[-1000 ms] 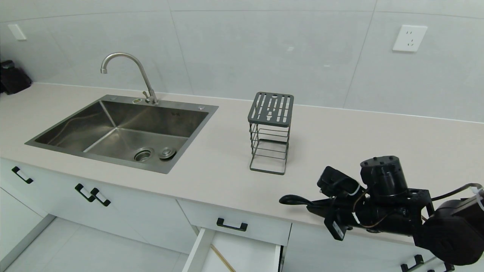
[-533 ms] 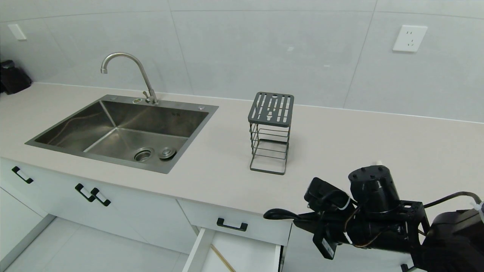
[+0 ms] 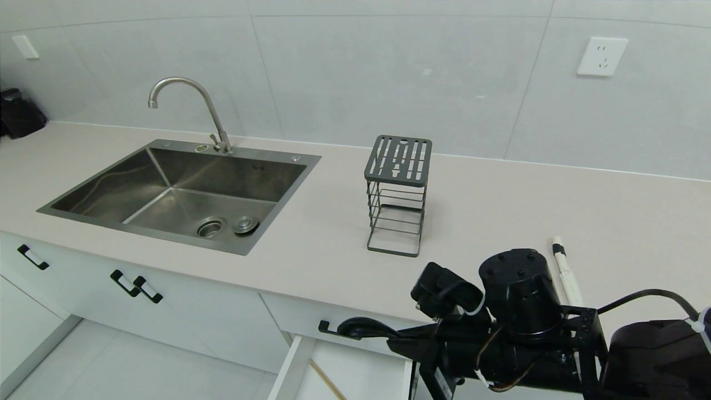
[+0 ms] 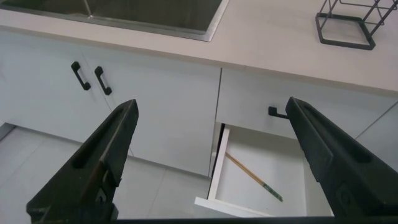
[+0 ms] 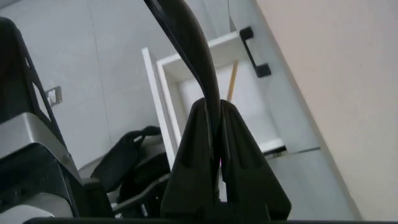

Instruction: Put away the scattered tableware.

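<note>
Right pincer [image 3: 408,340] is pressed together on the handle of a black spoon [image 3: 362,328]. The spoon is held about level, bowl end leading, out past the front edge of the tabletop [image 3: 500,205] and above the open drawer [image 4: 280,155]. Left pincer [image 4: 211,109] is spread wide with nothing in it, held back from the same drawer and pointing nearly level, with the drawer in view ahead of it. One chopstick [image 4: 252,176] already lies slantwise on the drawer floor, with plenty of bare floor beside it. My read is that we're in the deposit step for the spoon: carried to the drawer, not yet lowered. Next I need to drop the right wrist until the bowl is inside the drawer walls, tip the spoon along the drawer's length, then spread the pincer. I can't judge height above the drawer floor from here, so I'll go down slowly. Watch the drawer's front panel and its black handle [image 4: 278,113], which the spoon bowl looks near in the head view. On the tabletop behind the right arm there's a white stick-like piece [image 3: 565,271]. I can't tell what it is, but it's probably next to collect. Farther back are the wire rack [image 3: 397,194], well apart from it, then the sink [image 3: 139,183] and tap [image 3: 222,145].
</note>
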Controlling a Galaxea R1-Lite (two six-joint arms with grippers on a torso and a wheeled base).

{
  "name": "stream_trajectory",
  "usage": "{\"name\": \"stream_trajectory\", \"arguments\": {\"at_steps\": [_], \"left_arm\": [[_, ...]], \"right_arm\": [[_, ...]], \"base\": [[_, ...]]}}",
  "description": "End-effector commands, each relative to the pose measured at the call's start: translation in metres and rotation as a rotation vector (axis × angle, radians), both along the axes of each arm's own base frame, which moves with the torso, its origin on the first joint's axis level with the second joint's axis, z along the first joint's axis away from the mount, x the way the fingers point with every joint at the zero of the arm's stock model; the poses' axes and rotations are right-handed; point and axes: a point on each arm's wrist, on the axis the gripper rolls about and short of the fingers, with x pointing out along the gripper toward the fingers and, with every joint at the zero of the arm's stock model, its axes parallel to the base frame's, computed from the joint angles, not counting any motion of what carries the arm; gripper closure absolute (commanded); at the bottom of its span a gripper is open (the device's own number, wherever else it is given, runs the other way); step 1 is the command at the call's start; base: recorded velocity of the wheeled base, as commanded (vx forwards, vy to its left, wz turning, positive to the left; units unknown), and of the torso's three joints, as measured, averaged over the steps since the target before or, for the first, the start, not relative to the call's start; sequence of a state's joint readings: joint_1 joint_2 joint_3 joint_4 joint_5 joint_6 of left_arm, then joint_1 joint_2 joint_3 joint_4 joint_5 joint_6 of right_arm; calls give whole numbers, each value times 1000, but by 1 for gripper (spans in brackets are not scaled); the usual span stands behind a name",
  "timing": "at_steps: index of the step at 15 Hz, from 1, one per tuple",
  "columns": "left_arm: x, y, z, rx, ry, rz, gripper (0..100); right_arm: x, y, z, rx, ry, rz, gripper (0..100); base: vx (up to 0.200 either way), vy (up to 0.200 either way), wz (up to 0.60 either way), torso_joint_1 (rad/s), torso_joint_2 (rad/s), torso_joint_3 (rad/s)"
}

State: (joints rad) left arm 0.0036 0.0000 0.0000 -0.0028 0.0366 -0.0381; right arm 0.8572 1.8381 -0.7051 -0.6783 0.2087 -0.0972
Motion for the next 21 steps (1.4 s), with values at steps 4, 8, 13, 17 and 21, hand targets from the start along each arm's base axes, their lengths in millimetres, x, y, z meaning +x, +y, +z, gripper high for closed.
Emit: {"name": "stream_trajectory", "arguments": {"at_steps": [4, 8, 13, 17, 21], "left_arm": [[0, 0, 0, 0, 0, 1, 0], [0, 0, 0, 0, 0, 0, 0], [0, 0, 0, 0, 0, 1, 0], [0, 0, 0, 0, 0, 0, 0], [0, 0, 0, 0, 0, 0, 0]], "right_arm": [[-6, 29, 27, 83, -70, 75, 100], [-9, 44, 43, 136, -111, 114, 100], [-16, 47, 47, 131, -140, 141, 100], [-14, 44, 42, 88, -190, 156, 100], [-14, 47, 45, 73, -176, 155, 100]], "base": [[0, 0, 0, 0, 0, 0], [0, 0, 0, 0, 0, 0], [0, 0, 0, 0, 0, 0], [0, 0, 0, 0, 0, 0], [0, 0, 0, 0, 0, 0]]}}
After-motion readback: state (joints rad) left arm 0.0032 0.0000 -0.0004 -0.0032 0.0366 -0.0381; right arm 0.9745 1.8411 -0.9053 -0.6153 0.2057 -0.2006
